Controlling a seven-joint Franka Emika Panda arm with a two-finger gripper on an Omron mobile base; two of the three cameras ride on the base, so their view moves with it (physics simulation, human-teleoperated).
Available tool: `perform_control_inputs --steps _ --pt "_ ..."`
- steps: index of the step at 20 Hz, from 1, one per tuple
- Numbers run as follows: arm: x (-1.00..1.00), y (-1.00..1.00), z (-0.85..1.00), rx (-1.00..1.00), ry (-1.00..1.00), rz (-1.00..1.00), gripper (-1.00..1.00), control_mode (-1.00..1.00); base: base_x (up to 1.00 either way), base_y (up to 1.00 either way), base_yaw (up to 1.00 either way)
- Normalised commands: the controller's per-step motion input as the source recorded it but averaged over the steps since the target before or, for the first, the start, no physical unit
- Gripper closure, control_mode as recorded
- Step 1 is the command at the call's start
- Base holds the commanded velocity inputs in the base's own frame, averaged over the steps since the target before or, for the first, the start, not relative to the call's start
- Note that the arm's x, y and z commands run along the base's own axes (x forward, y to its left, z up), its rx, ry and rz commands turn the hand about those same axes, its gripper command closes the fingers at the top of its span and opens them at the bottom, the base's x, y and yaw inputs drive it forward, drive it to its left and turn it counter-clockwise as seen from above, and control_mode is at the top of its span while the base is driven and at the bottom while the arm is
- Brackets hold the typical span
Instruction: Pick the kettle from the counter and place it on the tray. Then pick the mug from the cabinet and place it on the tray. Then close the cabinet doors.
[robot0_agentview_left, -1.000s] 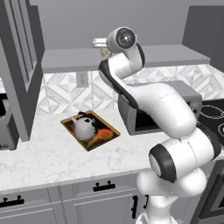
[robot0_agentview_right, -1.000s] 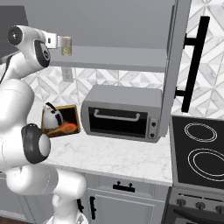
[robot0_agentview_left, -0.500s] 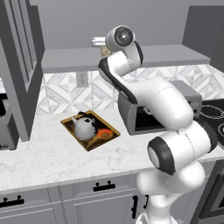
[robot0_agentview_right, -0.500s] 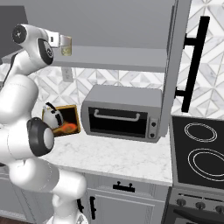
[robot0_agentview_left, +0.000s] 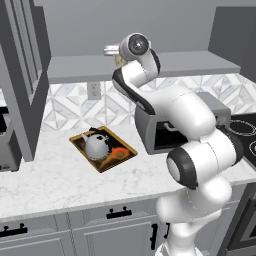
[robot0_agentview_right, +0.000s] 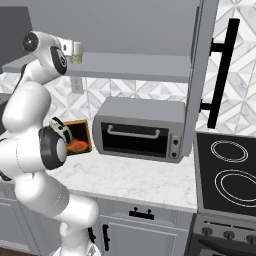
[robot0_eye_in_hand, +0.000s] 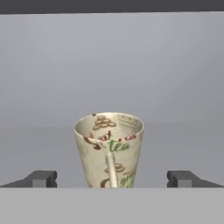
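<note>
Gripper (robot0_eye_in_hand: 112, 178) now nearer, mug (robot0_eye_in_hand: 109, 148) between fingers

The arm has reached further into the cabinet (robot0_agentview_left: 150, 65) — fingers (robot0_eye_in_hand: 41, 178) now flank the mug (robot0_eye_in_hand: 109, 148).

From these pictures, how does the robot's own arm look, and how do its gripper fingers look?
The arm is made of glossy white rounded segments joined by dark grey, ring-shaped joints, with a round dark cap at the wrist. No cables or markings are visible. The gripper has two small, blocky dark grey fingertips.
</note>
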Motion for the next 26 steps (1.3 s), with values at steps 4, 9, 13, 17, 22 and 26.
perform_control_inputs --steps 4,9,13,17,22,26 --pt "0.13 0.0 -0.2 0.0 0.0 0.03 -1.0 -1.0 0.0 0.0 0.0" --pt "0.05 -0.02 -0.03 0.0 0.0 0.01 -1.0 -1.0 0.0 0.0 0.0" --pt "0.0 0.0 0.0 0.0 -0.01 0.0 -1.0 -1.0 0.0 0.0 0.0" --pt "0.0 0.0 0.0 0.0 0.0 0.0 1.0 -1.0 0.0 0.0 0.0" --pt "0.0 0.0 0.0 0.0 -0.01 0.0 1.0 -1.0 0.0 0.0 0.0" --pt "0.0 0.0 -0.01 0.0 0.0 0.0 1.0 -1.0 0.0 0.0 0.0"
